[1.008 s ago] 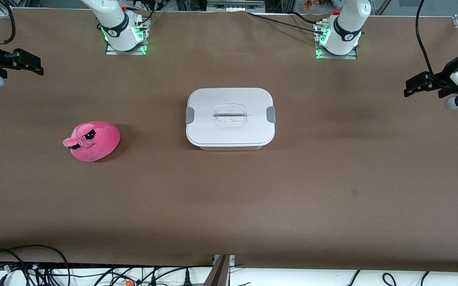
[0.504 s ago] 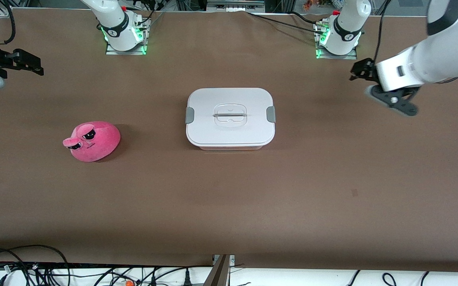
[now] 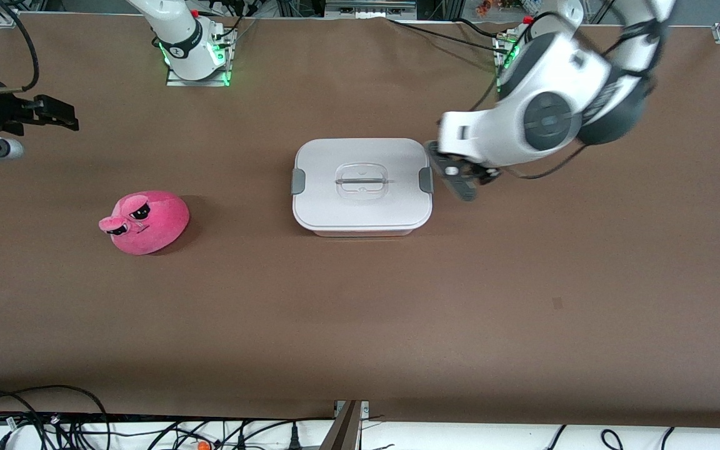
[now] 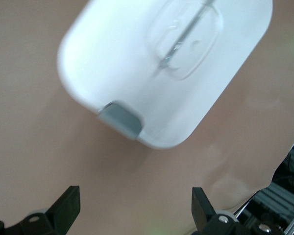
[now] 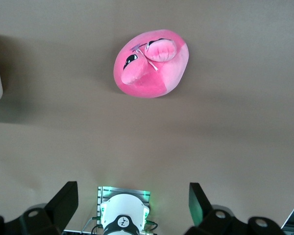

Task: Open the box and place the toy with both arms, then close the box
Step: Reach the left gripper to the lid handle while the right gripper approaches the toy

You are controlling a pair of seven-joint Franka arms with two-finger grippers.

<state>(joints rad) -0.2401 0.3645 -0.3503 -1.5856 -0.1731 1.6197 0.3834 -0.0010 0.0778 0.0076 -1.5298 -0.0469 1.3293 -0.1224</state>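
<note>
Box [image 3: 362, 184] lidded, left tool [image 3: 457, 177] spread beside its clip [image 3: 425, 180], right tool [image 3: 54, 112] waiting.

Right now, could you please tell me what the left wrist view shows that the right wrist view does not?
Only the left wrist view shows the closed white box lid's recessed centre handle and one grey end clip, with the left end effector open over the table beside that clip. Only the right wrist view shows the toy and the right arm's base, with the right end effector open. Both share the brown table.
</note>
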